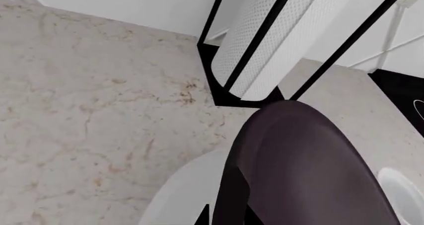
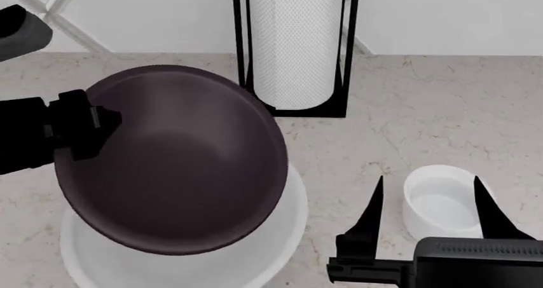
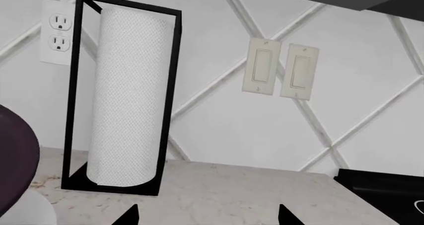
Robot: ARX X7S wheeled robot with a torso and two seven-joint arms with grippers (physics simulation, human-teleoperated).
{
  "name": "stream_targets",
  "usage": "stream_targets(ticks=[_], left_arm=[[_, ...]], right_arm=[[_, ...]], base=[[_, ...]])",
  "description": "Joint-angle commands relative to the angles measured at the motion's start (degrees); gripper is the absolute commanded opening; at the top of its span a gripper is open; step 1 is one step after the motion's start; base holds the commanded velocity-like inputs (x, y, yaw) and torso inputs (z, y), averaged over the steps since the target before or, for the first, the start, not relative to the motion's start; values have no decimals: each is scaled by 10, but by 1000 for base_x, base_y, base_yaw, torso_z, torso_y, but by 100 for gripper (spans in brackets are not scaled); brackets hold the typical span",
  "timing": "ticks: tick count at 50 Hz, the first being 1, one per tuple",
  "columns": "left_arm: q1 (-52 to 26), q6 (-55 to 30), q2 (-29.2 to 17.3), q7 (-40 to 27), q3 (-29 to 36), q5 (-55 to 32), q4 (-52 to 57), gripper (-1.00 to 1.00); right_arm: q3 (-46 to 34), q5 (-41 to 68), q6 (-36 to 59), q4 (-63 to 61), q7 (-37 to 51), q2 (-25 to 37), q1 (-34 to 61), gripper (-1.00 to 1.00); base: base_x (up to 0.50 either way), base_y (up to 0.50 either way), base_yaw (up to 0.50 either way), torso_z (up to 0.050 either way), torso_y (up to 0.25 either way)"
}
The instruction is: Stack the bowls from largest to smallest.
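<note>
My left gripper is shut on the rim of the medium dark brown bowl and holds it tilted just above the large white bowl, which sits on the counter below it. In the left wrist view the brown bowl fills the lower right, its rim between my fingertips, with the large white bowl beneath. The small deep white bowl stands on the counter at the right, between the spread fingers of my open right gripper. The right wrist view shows my open fingertips and an edge of the brown bowl.
A white paper-towel roll in a black frame stands upright at the back, just behind the brown bowl. The tiled wall with an outlet and switches lies behind. A black stovetop corner shows at far right.
</note>
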Motion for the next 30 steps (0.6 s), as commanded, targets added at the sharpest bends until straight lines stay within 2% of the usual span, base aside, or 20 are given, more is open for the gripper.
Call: stream_targets(ticks=[1,30], left_arm=[[5,17,4,-88,7,-9,-4,-100],[44,36,-5,-68,10,-2,9,-100]], right_arm=[[-1,1,0,0,2,1,-2,100],[-5,3,4,1,5,4,3,100]], base=[[0,0,0,0,0],[0,0,0,0,0]])
